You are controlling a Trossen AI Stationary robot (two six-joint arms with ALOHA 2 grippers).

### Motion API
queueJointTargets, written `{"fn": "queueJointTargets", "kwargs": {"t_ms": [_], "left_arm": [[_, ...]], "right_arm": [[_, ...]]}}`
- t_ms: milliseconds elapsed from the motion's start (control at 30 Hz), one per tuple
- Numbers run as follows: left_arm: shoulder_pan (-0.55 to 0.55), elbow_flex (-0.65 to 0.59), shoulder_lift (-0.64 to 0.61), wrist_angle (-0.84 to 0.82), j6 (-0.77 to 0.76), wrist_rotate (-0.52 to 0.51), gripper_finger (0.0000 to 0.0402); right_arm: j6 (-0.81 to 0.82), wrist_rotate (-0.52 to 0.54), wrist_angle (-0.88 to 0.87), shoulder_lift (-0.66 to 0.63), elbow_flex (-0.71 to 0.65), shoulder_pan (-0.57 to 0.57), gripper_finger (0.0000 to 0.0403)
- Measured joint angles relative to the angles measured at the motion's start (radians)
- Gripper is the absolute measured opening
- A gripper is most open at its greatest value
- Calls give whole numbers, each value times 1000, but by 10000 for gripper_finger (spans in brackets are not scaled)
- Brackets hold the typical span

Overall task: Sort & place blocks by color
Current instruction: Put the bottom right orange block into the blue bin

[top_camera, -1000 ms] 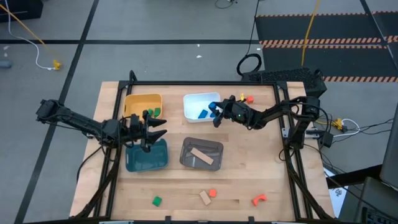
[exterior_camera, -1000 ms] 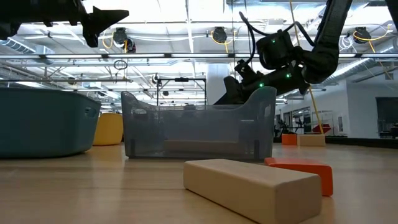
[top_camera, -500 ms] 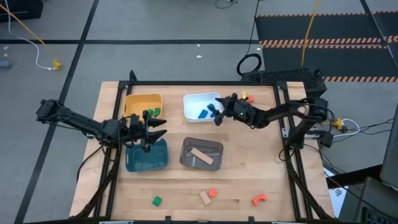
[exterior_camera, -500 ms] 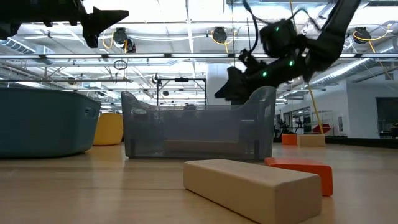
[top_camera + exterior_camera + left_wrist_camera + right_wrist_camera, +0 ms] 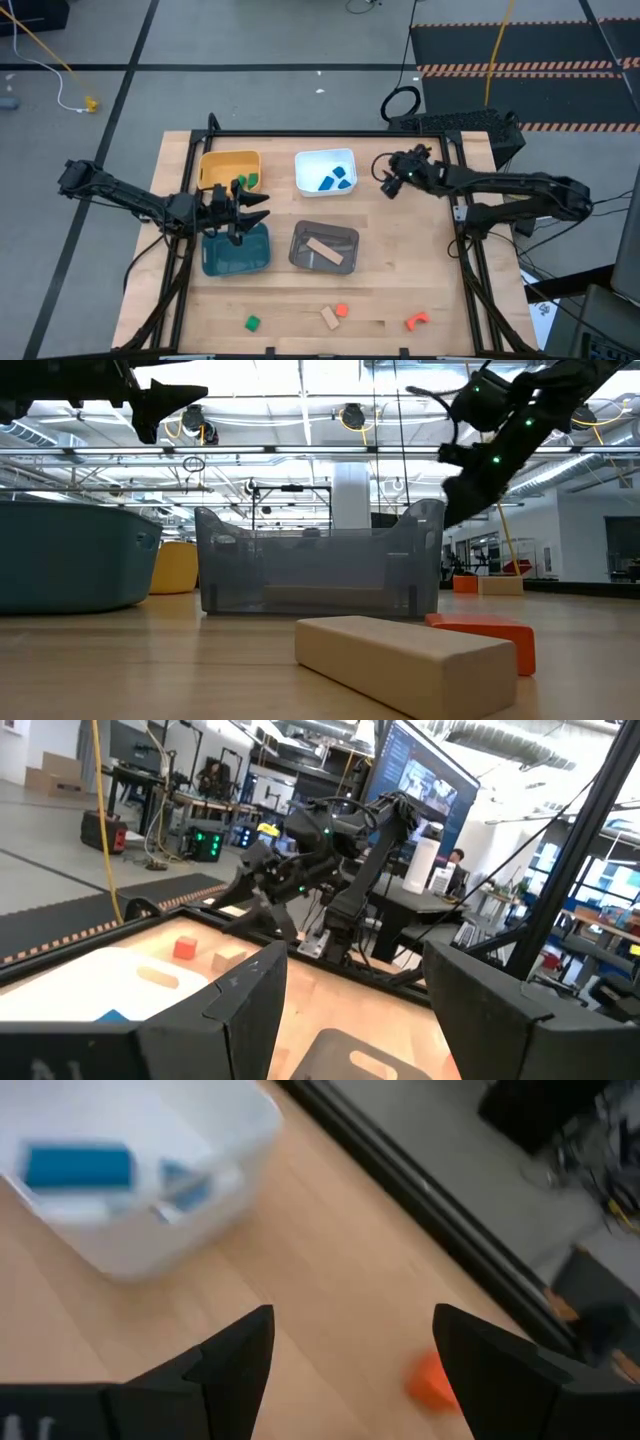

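Note:
The white bin (image 5: 326, 172) holds three blue blocks (image 5: 328, 183), the yellow bin (image 5: 230, 166) green blocks (image 5: 246, 181), and the grey bin (image 5: 323, 247) a tan bar (image 5: 324, 251). Loose on the table near the front edge lie a green cube (image 5: 252, 323), a tan block (image 5: 329, 318), a red-orange block (image 5: 342, 310) and a red-orange arch (image 5: 416, 321). Another red-orange block (image 5: 432, 1378) lies near the far edge. My right gripper (image 5: 384, 187) hangs open, right of the white bin. My left gripper (image 5: 266, 207) is open above the teal bin's (image 5: 236, 250) far rim.
The four bins stand in two rows at the table's middle. Bare wood lies between the white bin and the right edge, and along the front around the loose blocks. A black frame rail (image 5: 420, 1190) runs along the far edge. A person sits far off in the room (image 5: 456, 860).
My right gripper, over the white bin with a blue block, has opened and let it fall into the bin. It then rose and drew back toward the table's right edge, tipping down. The blue block now lies in the white bin beside the other two.

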Motion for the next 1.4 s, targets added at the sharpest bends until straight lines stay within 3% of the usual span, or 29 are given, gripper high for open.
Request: {"fn": "queueJointTargets", "kwargs": {"t_ms": [267, 467, 700, 867, 1067, 1400], "left_arm": [[0, 0, 0, -1, 0, 0, 235], [0, 0, 0, -4, 5, 0, 234], [0, 0, 0, -6, 16, 0, 234], [0, 0, 0, -18, 12, 0, 235], [0, 0, 0, -29, 43, 0, 235], [1, 0, 0, -21, 64, 0, 234]], "right_arm": [[70, -20, -186, -2, 0, -94, 263], [240, -195, -249, 23, 0, -110, 263], [238, -113, -256, 26, 0, -97, 263], [322, -281, -246, 26, 0, -69, 263], [487, -401, -174, 26, 0, 75, 263], [666, -401, 93, 26, 0, 495, 263]]}}
